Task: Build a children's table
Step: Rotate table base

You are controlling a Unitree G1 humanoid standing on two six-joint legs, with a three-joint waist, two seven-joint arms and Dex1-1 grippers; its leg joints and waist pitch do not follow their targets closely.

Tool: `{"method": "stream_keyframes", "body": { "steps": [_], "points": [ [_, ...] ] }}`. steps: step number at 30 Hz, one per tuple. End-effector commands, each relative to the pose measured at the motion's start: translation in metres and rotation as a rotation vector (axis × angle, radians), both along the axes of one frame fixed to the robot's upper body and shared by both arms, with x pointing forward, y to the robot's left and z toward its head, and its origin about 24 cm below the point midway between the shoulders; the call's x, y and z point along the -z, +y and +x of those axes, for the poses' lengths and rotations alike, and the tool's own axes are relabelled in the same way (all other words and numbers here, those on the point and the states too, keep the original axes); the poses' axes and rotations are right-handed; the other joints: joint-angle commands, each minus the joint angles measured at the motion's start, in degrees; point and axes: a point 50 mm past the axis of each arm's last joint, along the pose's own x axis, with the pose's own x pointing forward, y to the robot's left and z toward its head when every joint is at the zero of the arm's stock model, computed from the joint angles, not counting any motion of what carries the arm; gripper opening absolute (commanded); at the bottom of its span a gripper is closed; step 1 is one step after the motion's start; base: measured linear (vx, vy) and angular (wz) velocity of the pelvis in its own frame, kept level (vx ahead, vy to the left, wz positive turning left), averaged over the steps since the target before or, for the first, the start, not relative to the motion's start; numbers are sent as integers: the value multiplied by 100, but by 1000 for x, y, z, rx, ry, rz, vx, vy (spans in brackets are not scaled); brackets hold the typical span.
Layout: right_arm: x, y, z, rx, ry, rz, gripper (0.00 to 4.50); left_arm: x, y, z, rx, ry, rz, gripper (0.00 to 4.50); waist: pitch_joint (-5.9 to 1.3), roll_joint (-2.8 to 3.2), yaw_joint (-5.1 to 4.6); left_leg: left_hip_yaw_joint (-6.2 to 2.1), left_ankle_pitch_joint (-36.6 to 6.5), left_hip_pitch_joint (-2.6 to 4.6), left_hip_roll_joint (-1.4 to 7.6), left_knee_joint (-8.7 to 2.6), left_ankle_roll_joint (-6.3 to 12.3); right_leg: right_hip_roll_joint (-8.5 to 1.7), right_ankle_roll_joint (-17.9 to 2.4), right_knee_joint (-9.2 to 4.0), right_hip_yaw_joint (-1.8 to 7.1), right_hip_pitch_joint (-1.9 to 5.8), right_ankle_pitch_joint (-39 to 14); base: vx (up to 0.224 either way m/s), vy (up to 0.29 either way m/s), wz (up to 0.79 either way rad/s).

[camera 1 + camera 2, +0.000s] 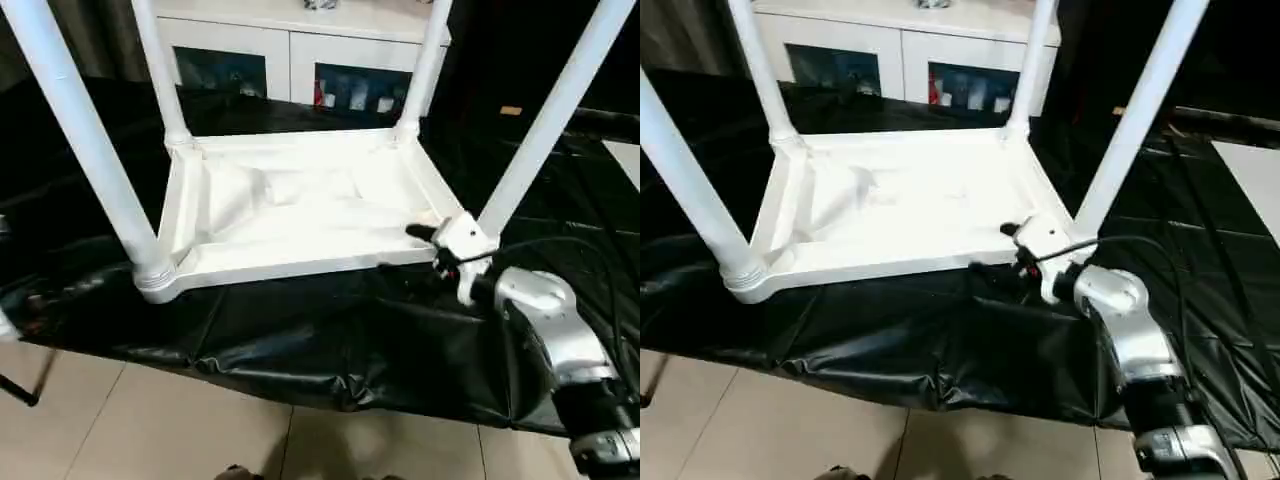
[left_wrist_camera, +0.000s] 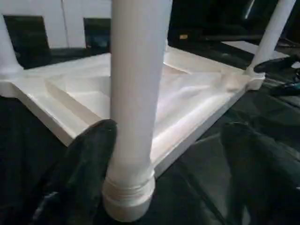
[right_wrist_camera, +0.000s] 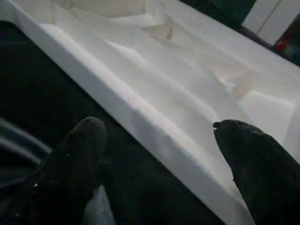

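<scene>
The children's table lies upside down on the black-covered bench, close to the near edge. Its top is flat on the cover, so the ribbed underside and the corner sockets face upward. This position makes sense, because the legs can be pushed down into the sockets from above. All four legs stand in their corners.

The left gripper has its jaws apart just short of the near-left leg, low by the socket. The tube is still beyond the fingertips, so the leg is not clamped.

The right gripper is at the near-right corner, jaws apart over the table's rim, holding nothing. In my judgement the assembly is almost finished; seating could still be checked.
</scene>
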Motion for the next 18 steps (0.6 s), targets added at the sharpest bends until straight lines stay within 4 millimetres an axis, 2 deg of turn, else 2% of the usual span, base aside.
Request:
{"method": "stream_keyframes", "body": {
  "steps": [1,3,4,5,7,9,10,11,12,14,15,16,17,18],
  "points": [
    [-4,2,-1,-23,-7,4,410,-8,3,6,-15,-44,23,441,-322,109,16,-116,-2349,207,206,-529,-189,-228,-1118,-440,209,102,-1921,0,0,0],
    [-3,9,-4,-65,10,24,410,-6,-9,21,8,-79,-1,433,-322,111,40,-113,-2427,238,210,-524,-212,-232,-1126,-444,211,87,-1963,0,0,0],
    [-3,11,-4,-73,15,27,410,-5,-12,25,16,-85,-9,436,-322,87,52,-118,-2411,228,216,-530,-220,-240,-1120,-444,212,105,-1950,0,0,0],
    [-3,11,-4,-73,15,27,410,-5,-12,25,16,-85,-9,436,-325,91,67,-126,-2382,216,218,-533,-232,-251,-1116,-432,211,119,-1938,0,0,0],
    [-1,18,-7,-97,23,28,410,-1,-22,41,25,-98,-19,436,-343,67,85,-120,-2247,203,212,-525,-233,-255,-1077,-415,214,130,-1848,0,0,0],
    [1,25,-10,-128,25,30,410,2,-36,58,42,-106,-20,436,-342,101,106,-107,-2189,221,197,-512,-221,-254,-1067,-446,225,111,-1829,0,0,0],
    [1,25,-11,-128,25,30,410,2,-36,58,43,-105,-20,436,-361,88,137,-111,-2165,230,202,-498,-243,-281,-1089,-432,228,121,-1767,0,0,0],
    [2,27,-11,-134,26,31,410,3,-41,63,58,-102,-30,436,-363,79,136,-125,-2091,187,211,-513,-247,-294,-1095,-413,226,159,-1697,0,0,0],
    [3,30,-13,-140,28,33,410,5,-49,69,81,-96,-19,436,-377,79,142,-129,-2004,179,212,-510,-253,-288,-1107,-387,215,164,-1563,0,0,0],
    [3,32,-13,-143,28,33,410,6,-55,73,98,-92,-17,436,-392,87,137,-124,-1939,187,208,-500,-235,-283,-1148,-382,212,174,-1400,0,0,0],
    [5,35,-16,-157,33,33,410,8,-71,80,159,-82,-16,436,-384,84,134,-123,-1912,175,207,-504,-223,-277,-1158,-384,210,176,-1371,0,0,0],
    [6,36,-18,-165,36,32,410,9,-80,82,194,-78,-17,436,-390,118,150,-113,-1910,212,220,-499,-229,-271,-1190,-393,210,159,-1281,0,0,0],
    [6,36,-19,-168,37,31,410,10,-84,83,210,-77,-17,436,-392,120,162,-107,-1910,227,221,-486,-230,-270,-1232,-380,206,144,-1206,0,0,0],
    [6,37,-19,-170,38,31,410,10,-86,84,222,-75,-17,436,-395,104,157,-114,-1851,177,215,-501,-208,-268,-1269,-359,199,191,-1089,0,0,0]
  ]
}}
